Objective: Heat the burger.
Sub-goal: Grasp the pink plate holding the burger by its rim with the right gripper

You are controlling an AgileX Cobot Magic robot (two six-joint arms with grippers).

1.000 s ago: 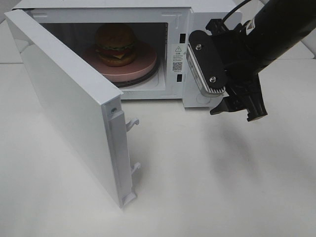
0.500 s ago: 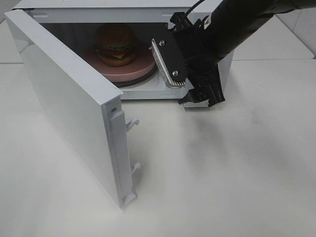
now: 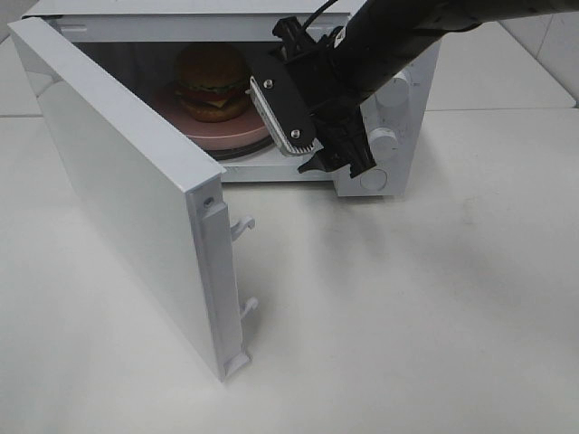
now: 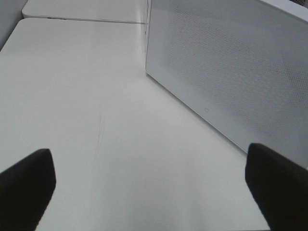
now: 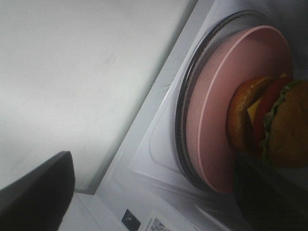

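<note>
White microwave (image 3: 389,136), far centre of the worktop (image 3: 407,316), door (image 3: 127,190) swung wide to the left.

Contents: burger (image 3: 213,81) upright on a pink plate (image 3: 262,122), plate on the glass turntable (image 5: 185,120) inside the cavity. Loading therefore judged done.

Outstanding: door to be shut; heating to be started at the knobs (image 3: 384,140) on the right-hand panel (two round white dials show beside the arm). Neither appears begun, so roughly the first half of the task is complete.

Right tool (image 3: 330,167): in front of the cavity mouth at its right side, jaws spread wide, nothing between them; clear of plate and burger.

Left tool (image 4: 149,183): low over bare worktop beside the door's outer face, jaws fully spread, empty (not seen in the high view).

Change from the earlier frames: right arm has swung leftward across the microwave front, from over the control panel to the cavity opening, uncovering the knobs. Burger, plate and door angle unchanged.
</note>
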